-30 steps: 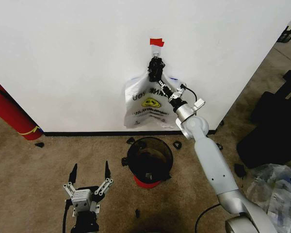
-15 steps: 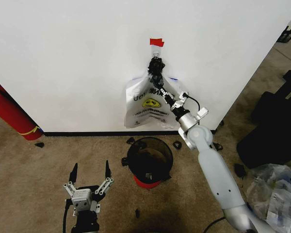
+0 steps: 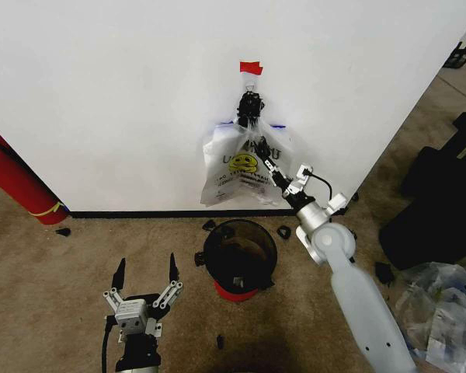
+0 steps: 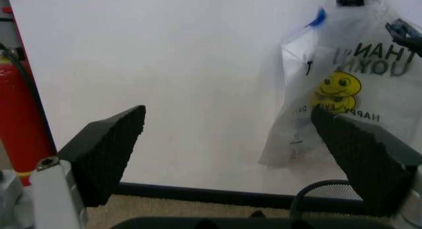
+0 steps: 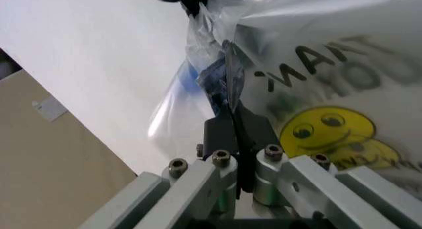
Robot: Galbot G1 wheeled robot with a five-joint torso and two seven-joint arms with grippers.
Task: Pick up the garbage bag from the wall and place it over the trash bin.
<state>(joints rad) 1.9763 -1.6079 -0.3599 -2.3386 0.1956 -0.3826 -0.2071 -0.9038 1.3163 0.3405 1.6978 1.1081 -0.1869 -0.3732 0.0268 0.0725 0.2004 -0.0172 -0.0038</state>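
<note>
My right gripper (image 3: 258, 144) is clamped on the garbage bag (image 3: 245, 169) hanging on the wall above the trash bin (image 3: 239, 256); pickup under way; next, lift it free; my left gripper (image 3: 144, 273) waits spread.

The carpeted floor (image 3: 70, 287) runs up to a white wall (image 3: 101, 93). Near its middle stands the trash bin (image 3: 239, 259), red base on the carpet. Small black scraps (image 3: 219, 340), perhaps debris, lie around it. At nine o'clock stands a fire extinguisher (image 3: 12, 177); at four o'clock, a clear plastic heap (image 3: 443, 307).
</note>
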